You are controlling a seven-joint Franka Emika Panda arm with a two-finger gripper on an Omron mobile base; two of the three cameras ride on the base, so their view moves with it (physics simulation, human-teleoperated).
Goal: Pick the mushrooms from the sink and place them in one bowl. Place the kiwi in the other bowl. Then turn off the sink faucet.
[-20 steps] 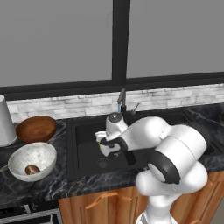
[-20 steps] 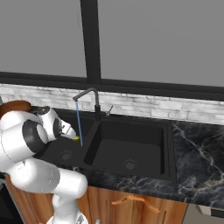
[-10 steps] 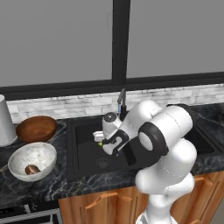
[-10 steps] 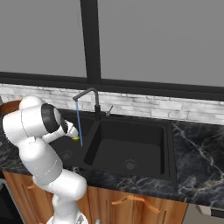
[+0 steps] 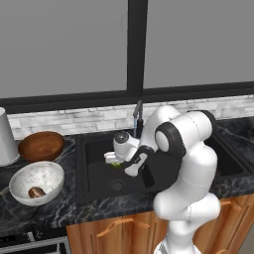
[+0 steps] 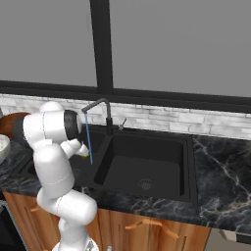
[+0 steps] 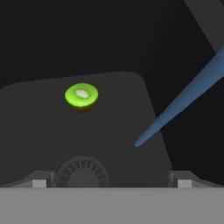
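Jaws spread wide and empty, the gripper [image 7: 111, 183] hangs low in the sink [image 5: 99, 183] facing the kiwi [image 7: 81, 96] — presumably lining up a grasp — water stream [image 7: 183, 98] running alongside.

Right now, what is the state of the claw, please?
Claw: open and holding nothing; the kiwi lies free on the sink floor ahead of it.

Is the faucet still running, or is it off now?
On. A blue stream falls from the faucet spout into the sink; the hand view shows it too.
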